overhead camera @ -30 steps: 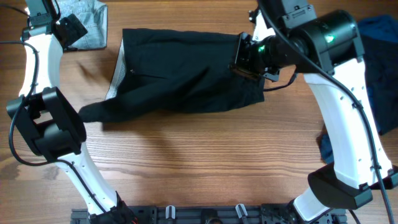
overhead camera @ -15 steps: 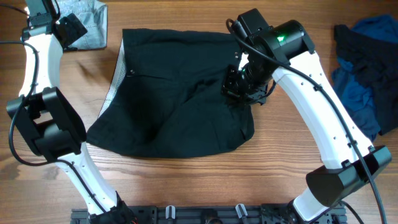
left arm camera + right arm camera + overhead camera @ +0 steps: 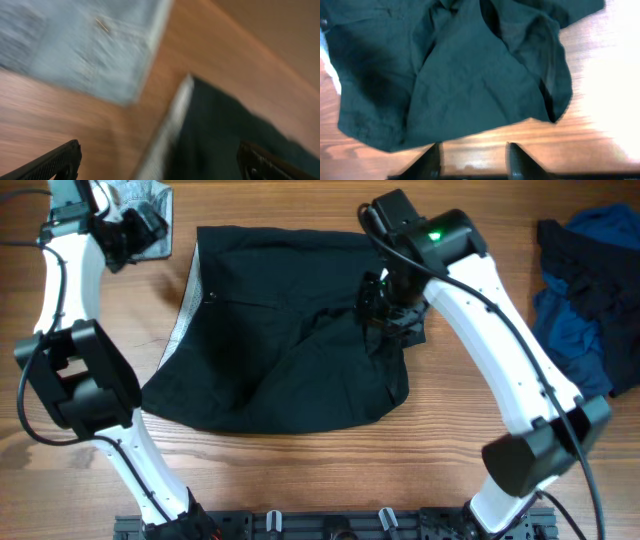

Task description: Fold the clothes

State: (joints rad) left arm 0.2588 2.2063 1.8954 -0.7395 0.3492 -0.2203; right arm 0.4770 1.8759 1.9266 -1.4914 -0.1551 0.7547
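The black shorts [image 3: 280, 330] lie spread and rumpled across the middle of the table, with pale lining [image 3: 185, 305] showing along their left edge. My right gripper [image 3: 380, 305] hovers over their bunched right side. In the right wrist view it [image 3: 472, 147] is open, with only bare wood between its fingers [image 3: 432, 160] and the shorts [image 3: 455, 75] lying beyond the tips. My left gripper [image 3: 140, 230] is at the far left corner, open wide. The blurred left wrist view shows it [image 3: 159, 145] above the shorts' pale edge [image 3: 170, 125] and holding nothing.
A light-blue denim garment [image 3: 140, 200] lies at the far left corner, also seen as the denim garment [image 3: 75, 45] from the left wrist. A heap of blue and navy garments [image 3: 590, 290] sits at the right edge. A black rail [image 3: 330, 525] runs along the front.
The right gripper carried the fabric toward the front, so the shorts spread out, then opened and let go. The left gripper shifted slightly right at the far corner.
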